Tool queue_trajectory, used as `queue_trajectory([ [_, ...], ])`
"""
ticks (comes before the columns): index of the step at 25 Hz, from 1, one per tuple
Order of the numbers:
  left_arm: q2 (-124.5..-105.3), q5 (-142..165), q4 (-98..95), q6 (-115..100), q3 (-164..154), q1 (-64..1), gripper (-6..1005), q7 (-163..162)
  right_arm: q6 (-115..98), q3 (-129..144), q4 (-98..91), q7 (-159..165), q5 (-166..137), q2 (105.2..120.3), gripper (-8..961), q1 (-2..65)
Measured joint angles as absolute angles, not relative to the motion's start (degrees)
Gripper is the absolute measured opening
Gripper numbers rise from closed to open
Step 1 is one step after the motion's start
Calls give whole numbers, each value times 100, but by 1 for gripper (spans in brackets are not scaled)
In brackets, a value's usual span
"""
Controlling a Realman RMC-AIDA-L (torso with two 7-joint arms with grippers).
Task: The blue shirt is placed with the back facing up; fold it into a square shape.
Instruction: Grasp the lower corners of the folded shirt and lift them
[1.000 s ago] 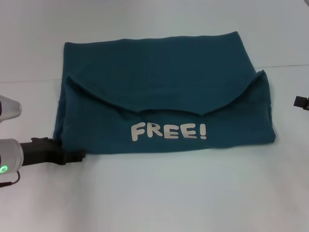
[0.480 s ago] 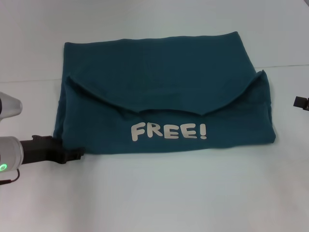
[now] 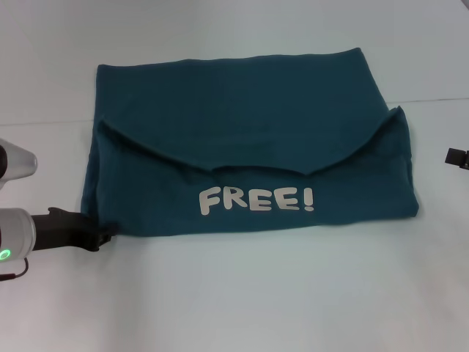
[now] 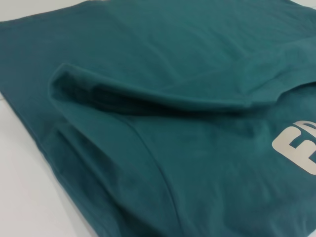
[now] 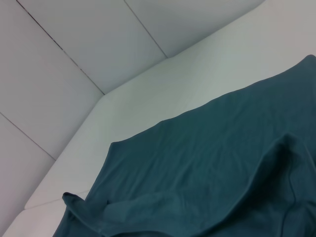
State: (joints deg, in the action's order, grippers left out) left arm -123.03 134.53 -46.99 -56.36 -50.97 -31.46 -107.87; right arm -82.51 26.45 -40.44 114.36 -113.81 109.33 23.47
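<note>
The blue shirt lies on the white table, its near half folded back over itself so the white "FREE!" print faces up. Both sleeves are tucked in under that fold. My left gripper sits low at the shirt's near left corner, its dark tip just at the cloth's edge. The left wrist view is filled with the shirt, showing the folded sleeve and part of the print. My right gripper barely shows at the right edge, apart from the shirt. In the right wrist view the shirt is seen from its right side.
Bare white table surface surrounds the shirt on every side. A seam in the table runs behind the shirt. White wall panels stand beyond the table's far edge.
My left gripper has partly closed in place at the shirt's near left corner. The shirt and the right arm have stayed put.
</note>
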Motion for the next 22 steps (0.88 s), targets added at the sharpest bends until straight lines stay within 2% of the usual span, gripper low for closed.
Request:
queue_trajectory([
  [8,-12305,13452,-4701,-5610,-5091,-3166,102,-10849,-8249,2662,-4033,11434,-11388,10926,616,2325],
  [13,-12301,13450,-4703,-5613,-5076,-3167,8,-10883,-8188,2645,-4024,11510,-11660,10884,616,2331],
  [18,-12285,13447,-4810,-5763,-5055,-3139,11,-10912,-8108,2690,-4071,11949,-12351,10838,617,2468],
  [22,-12297,13446,-4863,-5837,-5049,-3113,13,-10914,-7923,2694,-4059,12096,-12749,10872,616,2605],
])
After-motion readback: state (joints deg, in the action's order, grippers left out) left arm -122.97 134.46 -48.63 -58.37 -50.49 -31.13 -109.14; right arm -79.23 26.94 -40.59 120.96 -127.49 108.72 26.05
